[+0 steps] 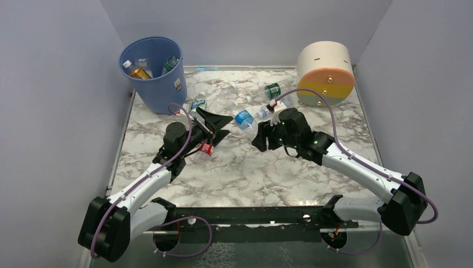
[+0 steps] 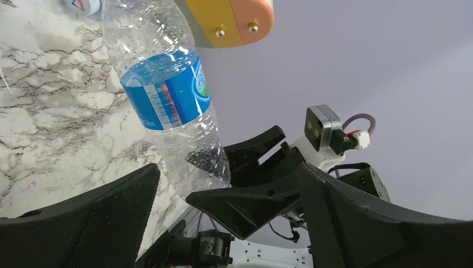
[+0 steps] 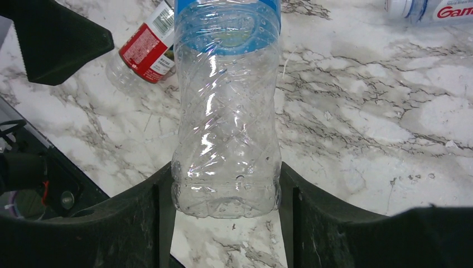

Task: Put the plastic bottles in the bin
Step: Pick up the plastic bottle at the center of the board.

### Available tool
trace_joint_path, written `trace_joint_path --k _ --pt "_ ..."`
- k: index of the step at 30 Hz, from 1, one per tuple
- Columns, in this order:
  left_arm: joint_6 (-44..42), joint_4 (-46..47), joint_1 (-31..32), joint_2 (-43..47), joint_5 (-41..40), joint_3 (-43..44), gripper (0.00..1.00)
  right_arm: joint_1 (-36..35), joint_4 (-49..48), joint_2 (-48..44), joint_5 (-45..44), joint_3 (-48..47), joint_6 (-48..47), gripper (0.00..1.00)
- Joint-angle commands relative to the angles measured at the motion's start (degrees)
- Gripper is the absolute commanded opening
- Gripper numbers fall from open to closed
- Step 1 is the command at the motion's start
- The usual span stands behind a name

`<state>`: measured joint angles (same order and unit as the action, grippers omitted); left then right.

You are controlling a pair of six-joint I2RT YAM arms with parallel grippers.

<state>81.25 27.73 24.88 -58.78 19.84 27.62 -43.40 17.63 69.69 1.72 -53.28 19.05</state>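
My right gripper [image 1: 261, 135] [image 3: 226, 192] is shut on the base of a clear bottle with a blue label [image 1: 244, 118] [image 3: 226, 111] and holds it above the table. My left gripper [image 1: 223, 126] [image 2: 228, 178] is open and empty, its jaws spread wide just left of that bottle [image 2: 167, 100]. A red-labelled bottle [image 1: 205, 148] [image 3: 142, 53] lies under the left gripper. The blue bin [image 1: 150, 78] stands at the back left with several bottles inside. More bottles lie near the bin [image 1: 196, 105], and at the back middle [image 1: 272, 89].
A cream, orange and yellow drum [image 1: 325, 72] [image 2: 228, 17] stands at the back right. A clear bottle with a white cap [image 1: 266, 109] [image 3: 429, 8] lies just beyond the right gripper. Grey walls close in the table on three sides.
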Motion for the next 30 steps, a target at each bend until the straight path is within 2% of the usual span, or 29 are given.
trace_joint_path --k 1,16,30 --pt "1.5 2.9 0.3 -0.3 -1.7 -1.0 0.99 -0.1 -3.7 -2.1 2.6 0.7 1.0 0.61" --pt "-0.4 3.5 0.3 -3.0 -4.0 -0.4 0.99 -0.2 -6.0 -3.3 8.3 1.0 2.9 0.60" --pt "-1.5 3.7 0.3 -4.2 -5.7 0.2 0.99 -1.3 -7.8 -4.2 10.1 1.4 4.8 0.60"
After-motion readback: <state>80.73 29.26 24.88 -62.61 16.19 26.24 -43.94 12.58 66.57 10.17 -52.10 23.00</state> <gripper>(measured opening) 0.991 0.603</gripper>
